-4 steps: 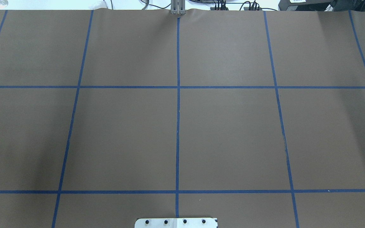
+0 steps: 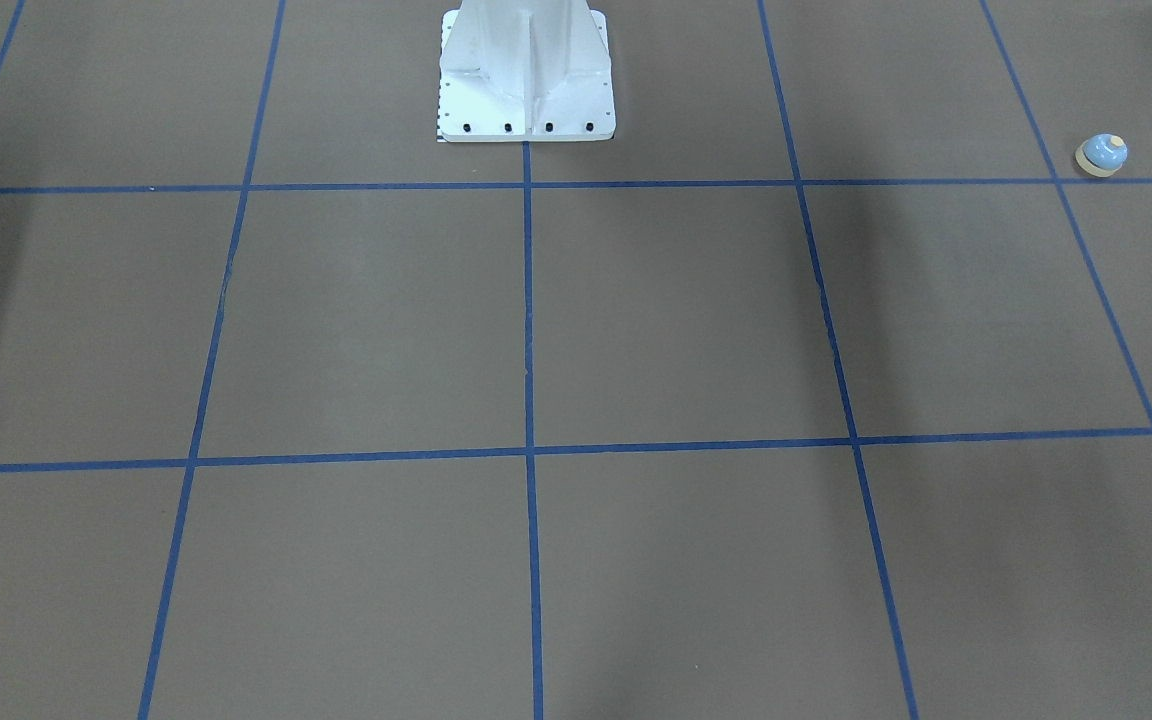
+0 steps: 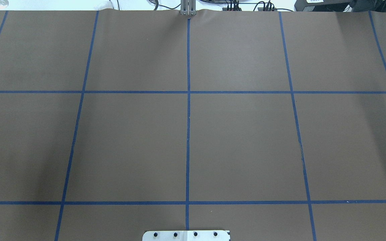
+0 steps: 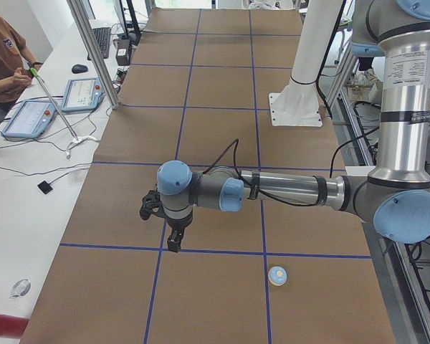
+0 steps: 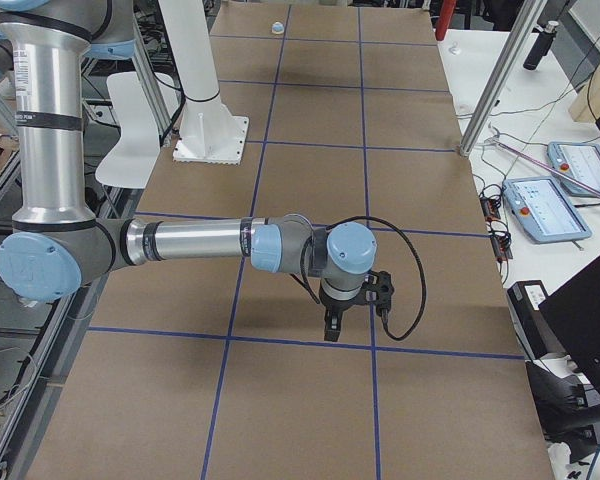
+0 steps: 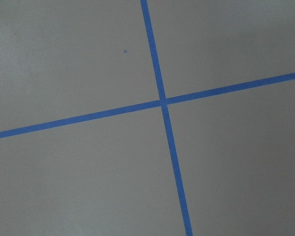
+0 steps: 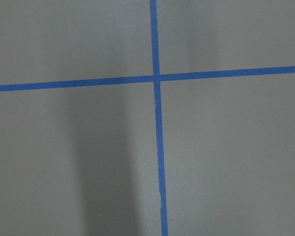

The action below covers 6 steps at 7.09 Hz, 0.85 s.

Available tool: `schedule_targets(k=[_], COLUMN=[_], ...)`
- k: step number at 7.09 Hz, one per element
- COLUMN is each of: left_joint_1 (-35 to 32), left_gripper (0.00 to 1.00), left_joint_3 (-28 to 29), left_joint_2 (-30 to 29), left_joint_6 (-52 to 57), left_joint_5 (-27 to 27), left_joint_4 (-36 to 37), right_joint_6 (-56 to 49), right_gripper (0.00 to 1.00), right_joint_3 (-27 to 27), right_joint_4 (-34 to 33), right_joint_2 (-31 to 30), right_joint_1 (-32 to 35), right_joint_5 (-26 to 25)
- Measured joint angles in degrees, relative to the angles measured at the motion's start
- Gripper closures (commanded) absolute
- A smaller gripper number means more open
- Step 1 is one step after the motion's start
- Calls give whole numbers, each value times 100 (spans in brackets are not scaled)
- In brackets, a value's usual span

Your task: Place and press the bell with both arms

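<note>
The bell (image 2: 1102,155) is light blue with a cream button and base ring. It stands upright on the brown table near the robot's left end, and also shows in the exterior left view (image 4: 276,275) and far off in the exterior right view (image 5: 277,27). My left gripper (image 4: 173,242) hangs pointing down above the table, apart from the bell and further towards the operators' side. My right gripper (image 5: 331,326) hangs pointing down over the other end of the table. I cannot tell whether either is open or shut. Both wrist views show only brown paper and blue tape.
The white pedestal base (image 2: 526,80) stands at the robot's edge of the table. Blue tape lines (image 3: 188,100) divide the brown paper. An operator (image 4: 3,61) and control tablets (image 4: 82,93) are beside the table, along with a metal post (image 4: 93,50).
</note>
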Motion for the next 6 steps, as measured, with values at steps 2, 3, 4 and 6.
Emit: schedule_targets(k=[2,3,4,6], left_joint_1=[11,12,13,12], left_gripper=[0,0,0,0], left_joint_3=[-171,-309,-508,-843], left_joint_2=[35,49,53,105], left_joint_6=[-86,-257,-413,-878], left_joint_5=[-3,-3,0,-12], left_joint_4=[20,33,38,60], right_joint_6=[15,29,34,36], right_gripper=[0,0,0,0], right_joint_3=[6,28,47,57], right_joint_4=[1,1,1,1], right_joint_2=[7,9,12,10], right_joint_1=[-1,0,-1,-1], right_joint_5=[-11,-13,-18,-40])
